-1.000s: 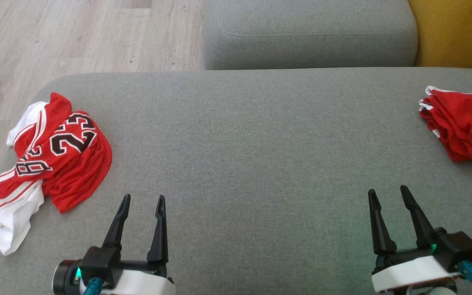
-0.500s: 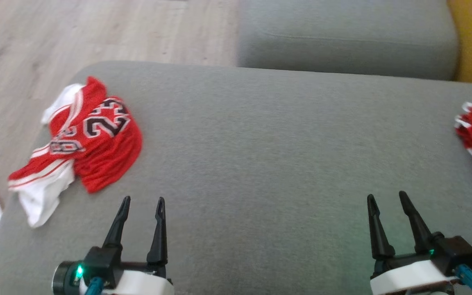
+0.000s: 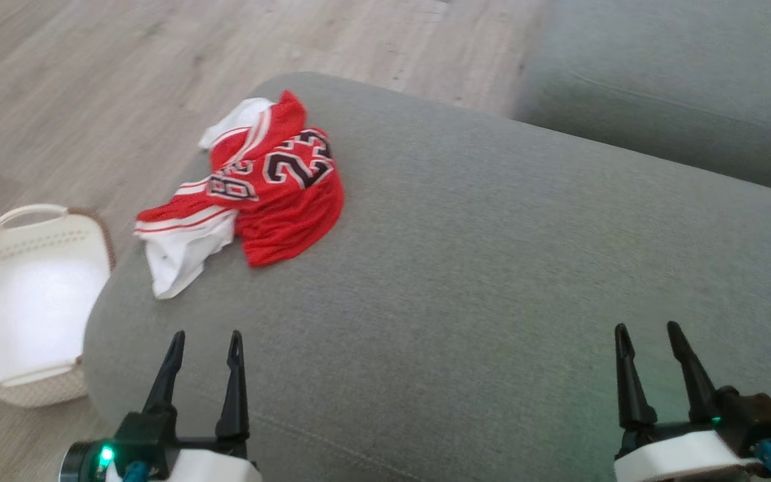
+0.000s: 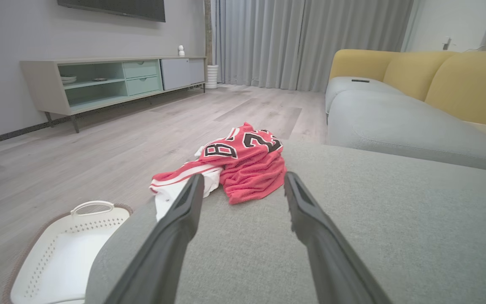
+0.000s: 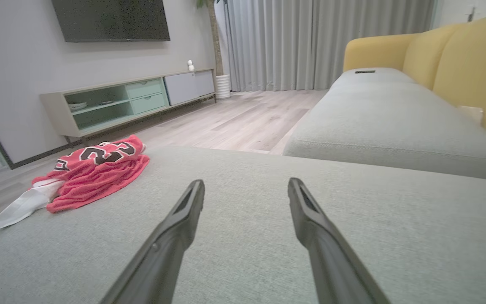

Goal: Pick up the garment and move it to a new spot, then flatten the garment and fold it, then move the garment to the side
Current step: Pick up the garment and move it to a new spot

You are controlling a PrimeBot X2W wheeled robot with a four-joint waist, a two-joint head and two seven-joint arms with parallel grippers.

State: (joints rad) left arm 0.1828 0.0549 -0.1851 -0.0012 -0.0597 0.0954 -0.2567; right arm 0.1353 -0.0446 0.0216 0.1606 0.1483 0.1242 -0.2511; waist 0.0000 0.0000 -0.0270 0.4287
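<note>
Nearest, the left gripper [image 3: 206,337] and right gripper [image 3: 648,328] hover over the wide grey fabric sofa cushion [image 3: 492,281], both with fingers spread and nothing between them. Beyond the left gripper, the crumpled red-and-white jersey garment [image 3: 278,194] lies near the cushion's left corner. The head view shows a white perforated plastic basket [image 3: 31,213] on the floor beside that corner. Farther off, the wrist views add a pale low TV cabinet [image 4: 112,80], grey curtains [image 5: 276,42] and yellow sofa backrests [image 4: 458,84].

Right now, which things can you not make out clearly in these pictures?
Basket: head view, cut by the left edge; glare whitens its inside.
Jersey: its own folds hide part of the lettering.
Small white object on the cabinet: left wrist view, too small to identify.
</note>
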